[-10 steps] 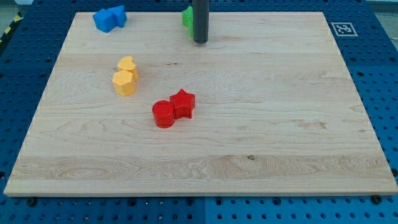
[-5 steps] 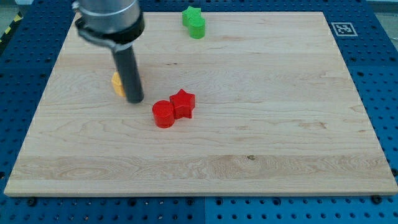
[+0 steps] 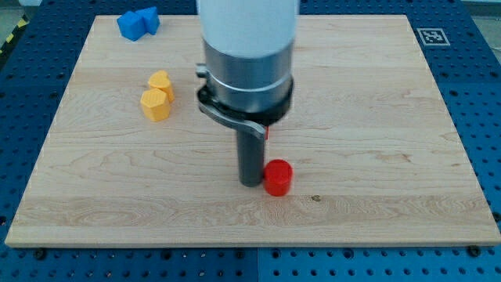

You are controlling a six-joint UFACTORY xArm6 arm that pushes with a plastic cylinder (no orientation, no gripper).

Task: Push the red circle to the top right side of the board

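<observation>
The red circle point(image 3: 277, 177) lies on the wooden board point(image 3: 376, 141), below its middle. My tip point(image 3: 250, 182) rests on the board touching the circle's left side. The arm's wide grey body rises above it and hides the middle of the board. A sliver of red, part of the red star point(image 3: 267, 134), shows at the rod's right edge, above the circle. The rest of the star is hidden.
Two yellow blocks point(image 3: 157, 95) sit together at the left. Two blue blocks point(image 3: 138, 22) sit at the top left corner. A black-and-white marker point(image 3: 432, 36) is at the top right corner. The green blocks are hidden behind the arm.
My tip moved from the top edge down left past the yellow blocks, then right and down. The red circle has been pushed right and down, away from the red star.
</observation>
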